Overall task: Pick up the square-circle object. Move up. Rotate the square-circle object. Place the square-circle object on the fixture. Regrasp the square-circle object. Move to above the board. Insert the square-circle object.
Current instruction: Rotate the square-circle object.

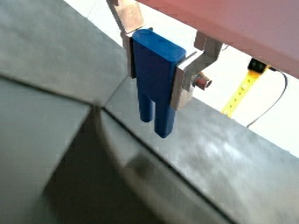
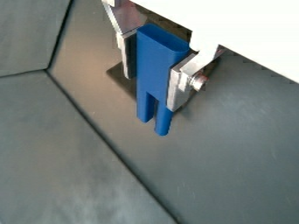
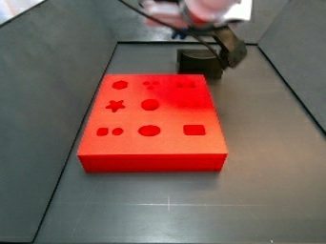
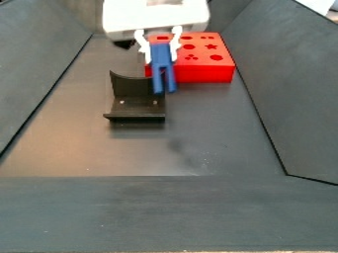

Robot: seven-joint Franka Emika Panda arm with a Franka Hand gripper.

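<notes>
The square-circle object (image 1: 156, 109), a bright blue peg with two prongs, hangs prongs-down between flat silver fingers (image 1: 183, 86). My gripper (image 1: 153, 74) is shut on its upper body in both wrist views, with the object (image 2: 155, 96) held clear of the dark floor. In a side view the gripper (image 4: 160, 49) holds the blue object (image 4: 161, 71) just above and beside the fixture (image 4: 133, 99), a dark L-shaped bracket. The red board (image 3: 152, 119) with its shape cut-outs lies flat on the floor; the fixture (image 3: 197, 63) stands behind its far right corner.
Sloping dark walls (image 4: 40, 99) enclose the floor on both sides. A yellow tape measure (image 1: 243, 92) lies outside the enclosure. The fixture's base plate (image 2: 121, 74) shows behind the held piece. The board (image 4: 203, 56) sits beyond the fixture.
</notes>
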